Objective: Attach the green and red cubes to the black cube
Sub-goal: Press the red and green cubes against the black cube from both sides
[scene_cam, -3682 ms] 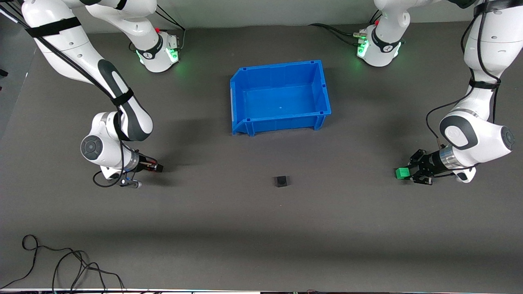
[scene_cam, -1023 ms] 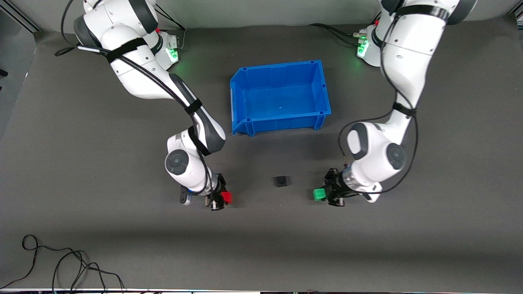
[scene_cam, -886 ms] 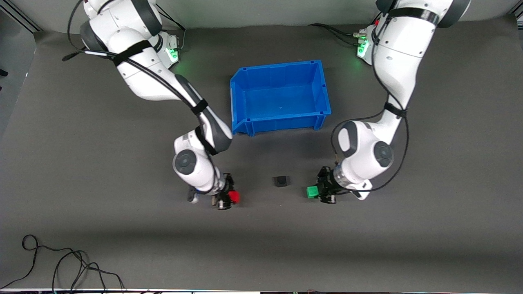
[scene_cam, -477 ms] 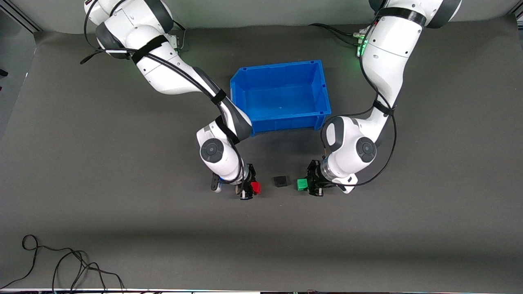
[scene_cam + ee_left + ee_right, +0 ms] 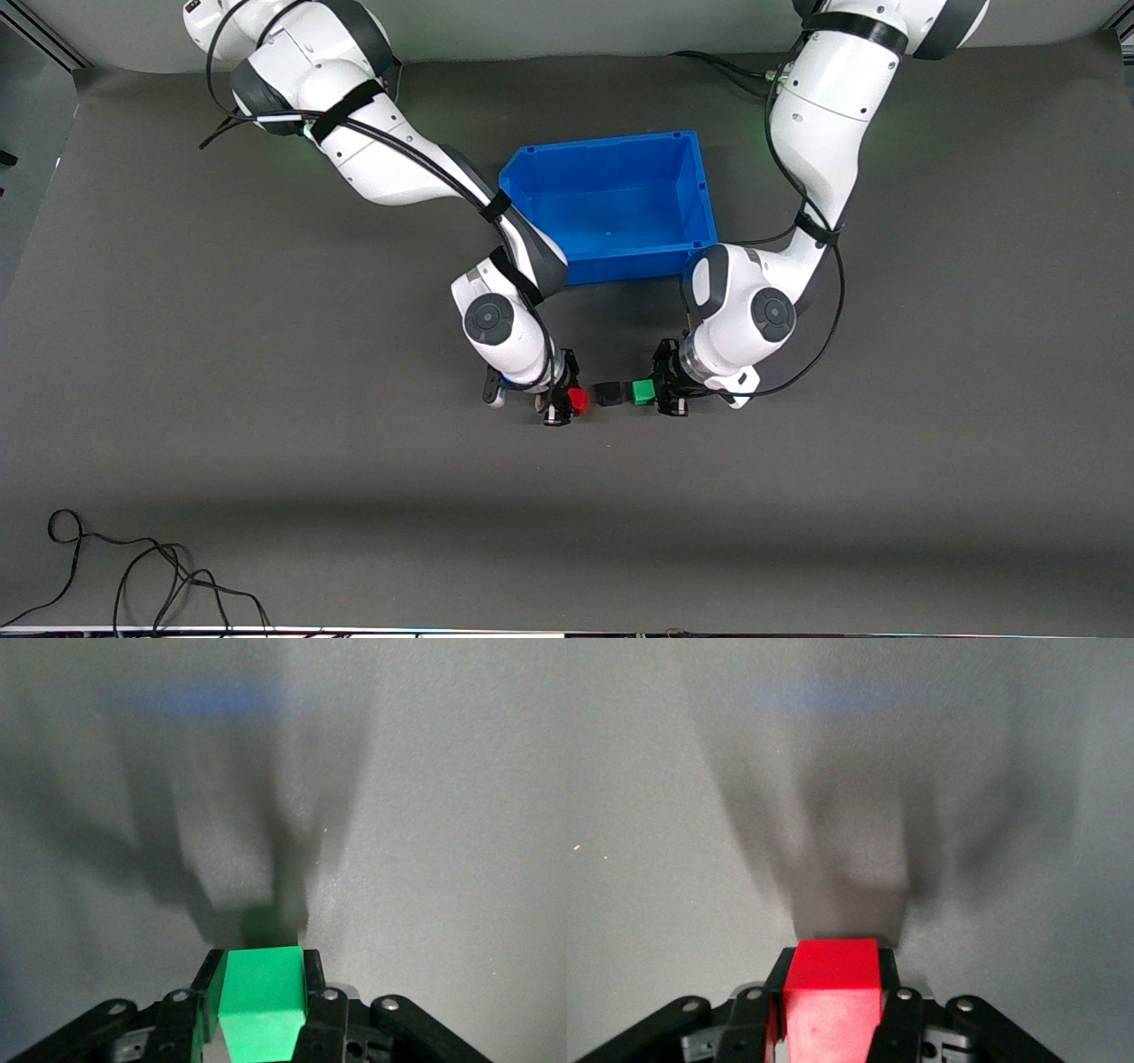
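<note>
The black cube (image 5: pixel 609 393) sits on the dark table, nearer the front camera than the blue bin. My left gripper (image 5: pixel 652 394) is shut on the green cube (image 5: pixel 643 392), which is a small gap away from the black cube on the side toward the left arm's end. The green cube also shows between the fingers in the left wrist view (image 5: pixel 260 1001). My right gripper (image 5: pixel 567 400) is shut on the red cube (image 5: pixel 578 400), a small gap away from the black cube on its right-arm side. The red cube shows in the right wrist view (image 5: pixel 833 992). The black cube is out of both wrist views.
An empty blue bin (image 5: pixel 611 209) stands farther from the front camera than the cubes, between the two arms. Loose black cables (image 5: pixel 133 576) lie near the table's front edge at the right arm's end.
Both arms have moved inward toward the black cube with their cubes. The green cube has come close to the black cube; the red cube has closed to a small gap.
</note>
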Controlling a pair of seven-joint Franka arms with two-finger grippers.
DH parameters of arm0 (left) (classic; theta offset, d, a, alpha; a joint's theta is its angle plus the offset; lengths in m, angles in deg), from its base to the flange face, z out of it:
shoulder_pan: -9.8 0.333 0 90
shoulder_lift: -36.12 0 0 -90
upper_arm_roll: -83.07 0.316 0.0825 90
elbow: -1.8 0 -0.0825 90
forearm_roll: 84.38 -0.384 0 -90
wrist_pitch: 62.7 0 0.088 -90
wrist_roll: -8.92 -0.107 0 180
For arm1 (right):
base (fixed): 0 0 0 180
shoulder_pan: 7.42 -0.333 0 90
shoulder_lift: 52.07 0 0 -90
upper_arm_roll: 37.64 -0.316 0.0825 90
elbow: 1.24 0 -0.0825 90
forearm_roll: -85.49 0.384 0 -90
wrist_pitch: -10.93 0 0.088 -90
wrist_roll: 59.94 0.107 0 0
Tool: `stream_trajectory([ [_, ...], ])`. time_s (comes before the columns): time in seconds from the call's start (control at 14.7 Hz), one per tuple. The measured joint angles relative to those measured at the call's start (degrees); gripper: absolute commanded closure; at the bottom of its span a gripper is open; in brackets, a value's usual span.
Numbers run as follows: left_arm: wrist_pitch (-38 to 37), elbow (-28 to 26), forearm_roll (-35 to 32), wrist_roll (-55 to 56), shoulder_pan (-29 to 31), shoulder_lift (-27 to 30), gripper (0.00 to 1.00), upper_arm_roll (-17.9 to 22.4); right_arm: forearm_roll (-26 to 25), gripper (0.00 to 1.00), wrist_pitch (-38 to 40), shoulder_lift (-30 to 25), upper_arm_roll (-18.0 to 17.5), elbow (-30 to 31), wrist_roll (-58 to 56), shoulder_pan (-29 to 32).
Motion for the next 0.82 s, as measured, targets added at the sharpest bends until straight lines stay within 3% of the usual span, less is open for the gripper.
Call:
stream_trajectory([
  [0.82,3.18,-0.04,-0.02,2.42,-2.45,0.0,0.64,0.38,0.03,1.0,-0.78,2.72,0.11,-3.33,0.12,-0.03],
])
